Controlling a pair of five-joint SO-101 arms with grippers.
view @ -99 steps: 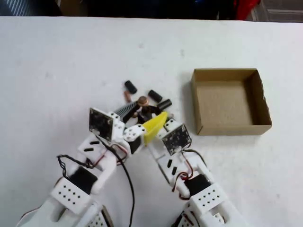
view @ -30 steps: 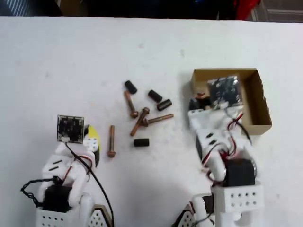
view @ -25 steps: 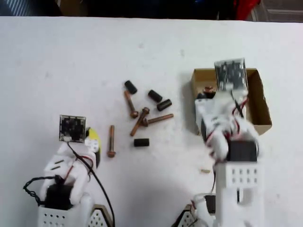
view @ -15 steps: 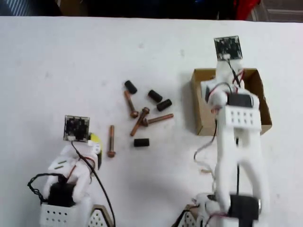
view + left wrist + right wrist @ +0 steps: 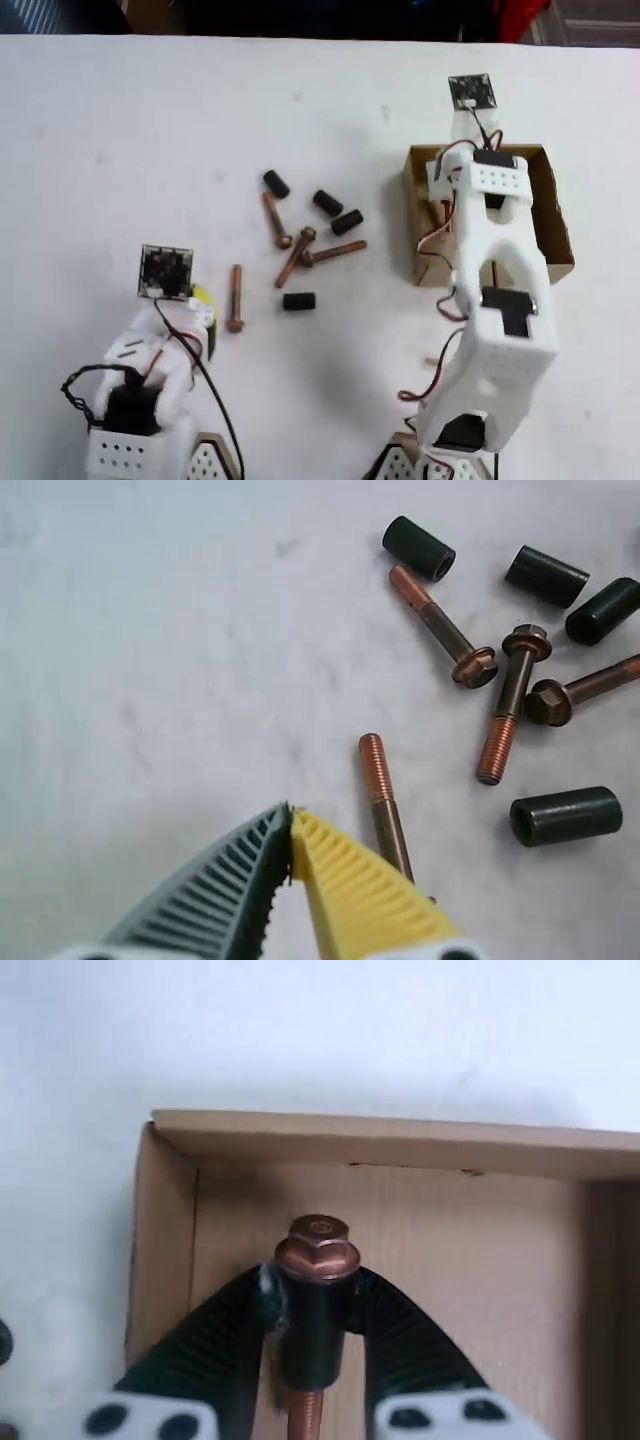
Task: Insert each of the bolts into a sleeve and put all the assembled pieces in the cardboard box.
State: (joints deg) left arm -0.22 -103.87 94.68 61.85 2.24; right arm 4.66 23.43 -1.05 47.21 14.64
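Comparing with three seconds back, when both claws met over the pile, the arms have parted. The left arm has drawn back to the near left. The right arm has swung across to the cardboard box [image 5: 558, 250] and now stretches farther over it than half a second ago.

Inside the box's walls, the right gripper [image 5: 312, 1290] has its black fingers clamped on the dark sleeve of an assembled piece [image 5: 314, 1320]. Whether the piece touches the box floor cannot be told. Its long axis runs near to far, with the copper hex head toward the far wall and the threaded end back toward the wrist.

The left gripper [image 5: 290, 830] has its grey and yellow fingers pressed together at the tips, with nothing between them. Four loose bolts [image 5: 295, 258] and four loose sleeves [image 5: 298, 301] lie on the table [image 5: 120, 130] left of the box. The nearest bolt [image 5: 385, 800] lies just beside the yellow finger, head toward the near side.
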